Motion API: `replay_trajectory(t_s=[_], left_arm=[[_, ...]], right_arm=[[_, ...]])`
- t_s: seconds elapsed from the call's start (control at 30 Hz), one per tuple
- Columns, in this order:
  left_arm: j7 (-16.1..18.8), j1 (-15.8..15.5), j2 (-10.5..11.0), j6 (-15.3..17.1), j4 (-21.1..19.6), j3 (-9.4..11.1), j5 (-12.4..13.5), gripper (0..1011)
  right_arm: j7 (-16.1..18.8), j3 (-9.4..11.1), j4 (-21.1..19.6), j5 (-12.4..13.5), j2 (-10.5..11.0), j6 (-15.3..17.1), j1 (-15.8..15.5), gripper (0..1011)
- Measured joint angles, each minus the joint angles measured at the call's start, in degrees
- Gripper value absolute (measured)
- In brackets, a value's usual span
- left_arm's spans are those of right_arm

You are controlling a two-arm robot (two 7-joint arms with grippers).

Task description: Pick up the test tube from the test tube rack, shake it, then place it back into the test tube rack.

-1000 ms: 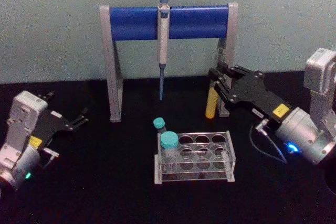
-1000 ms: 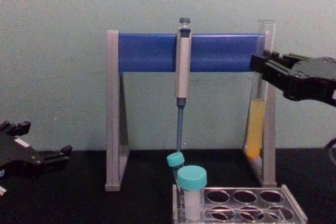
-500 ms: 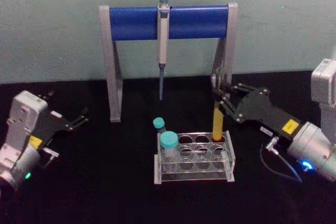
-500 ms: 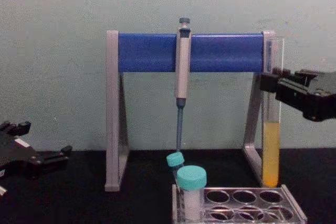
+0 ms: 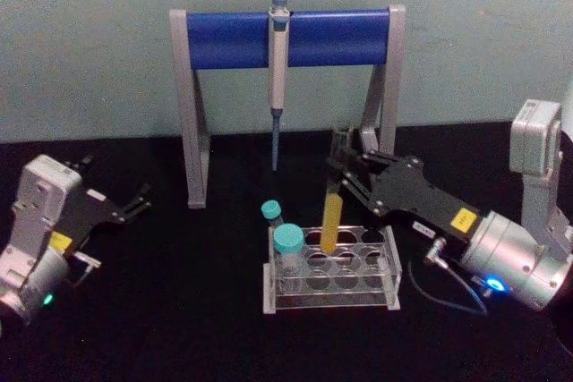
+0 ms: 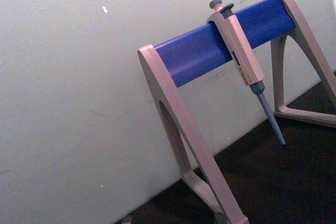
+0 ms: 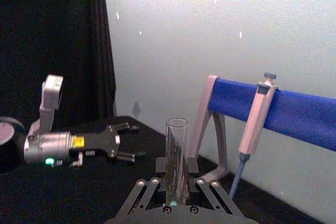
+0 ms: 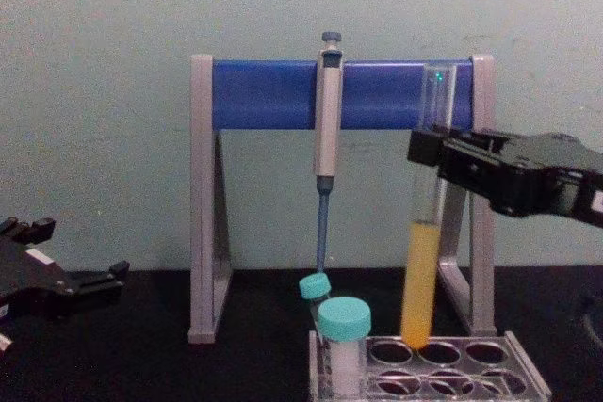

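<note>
Chest view: right end effector clamps the tube by its upper part. The tube hangs slightly tilted below, its tip at a back-row hole of the rack. Left end effector sits open, far left.

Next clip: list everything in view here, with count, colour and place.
Clear glass test tube with yellow-orange liquid: one, slightly tilted, lower tip at a back-row rack hole.
Translucent greyish plastic test tube rack: one, front centre of table.
White vials with teal caps: two, rack's left end.
Grey-blue pipette: one, hanging on crossbar.
Grey-legged stand with blue crossbar: one, behind the rack.
Black table: one, under everything.
Left gripper: one, black, parked at left, jaws open.
Right gripper: one, black, jaws shut on the tube.
</note>
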Motion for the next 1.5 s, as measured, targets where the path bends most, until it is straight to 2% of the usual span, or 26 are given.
replay_trajectory(t_s=[0.2,0.37,0.77,1.13,1.33,1.5], left_arm=[[0.0,0.0,0.0,0.0,0.0,0.0,0.0,1001],[0.0,0.0,0.0,0.0,0.0,0.0,0.0,1001],[0.0,0.0,0.0,0.0,0.0,0.0,0.0,1001],[0.0,0.0,0.0,0.0,0.0,0.0,0.0,1001],[0.0,0.0,0.0,0.0,0.0,0.0,0.0,1001],[0.0,0.0,0.0,0.0,0.0,0.0,0.0,1001]], right_arm=[[0.1,-0.8,3.6,0.7,-2.3,-3.2,2.4,229],[-0.8,-0.9,5.9,-0.2,-3.8,-5.7,4.0,229],[-3.7,0.3,7.5,-3.3,-4.6,-6.8,4.6,228],[-5.5,2.9,4.2,-5.3,-2.4,-5.7,1.7,228],[-5.9,4.2,0.0,-6.0,0.0,-3.0,-1.6,228],[-5.0,4.3,-2.5,-5.6,1.4,-1.0,-3.2,228]])
